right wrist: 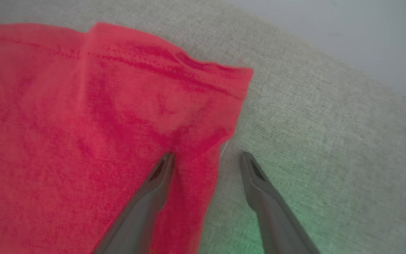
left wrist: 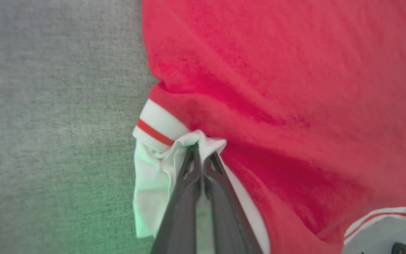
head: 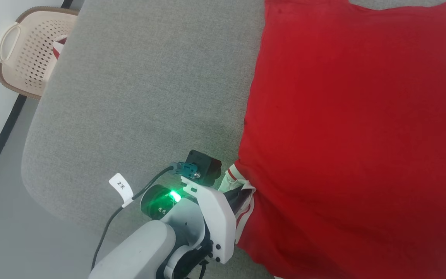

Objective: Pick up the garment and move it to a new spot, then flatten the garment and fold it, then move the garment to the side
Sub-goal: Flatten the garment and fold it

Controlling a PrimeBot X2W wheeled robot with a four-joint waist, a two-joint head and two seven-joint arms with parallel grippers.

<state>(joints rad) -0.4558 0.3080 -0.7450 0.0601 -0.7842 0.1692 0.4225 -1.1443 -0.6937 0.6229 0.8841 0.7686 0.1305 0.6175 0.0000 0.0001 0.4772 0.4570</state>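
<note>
Two grippers tended the bright red, thin sports jersey (head: pixel 354 135) lying on the grey fabric-covered table (head: pixel 138 97). My left gripper (left wrist: pixel 203 153) clenched its white, red-striped sleeve trim (left wrist: pixel 157 125), likely to keep that side taut. My right gripper (right wrist: pixel 206 158), spread wide, straddled a hemmed edge, seemingly ready to pinch.

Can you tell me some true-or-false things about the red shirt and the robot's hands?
1. The left end effector is pinching the garment at its white striped trim. True.
2. The right end effector is squeezed shut on the garment. False: it stands open, one side over the red cloth and the other over the grey cushion.
3. The garment lies spread on the grey cushion. True.
4. The basket sits on top of the garment. False: it is off at the far left, past the cushion's edge and well apart from the garment.
</note>
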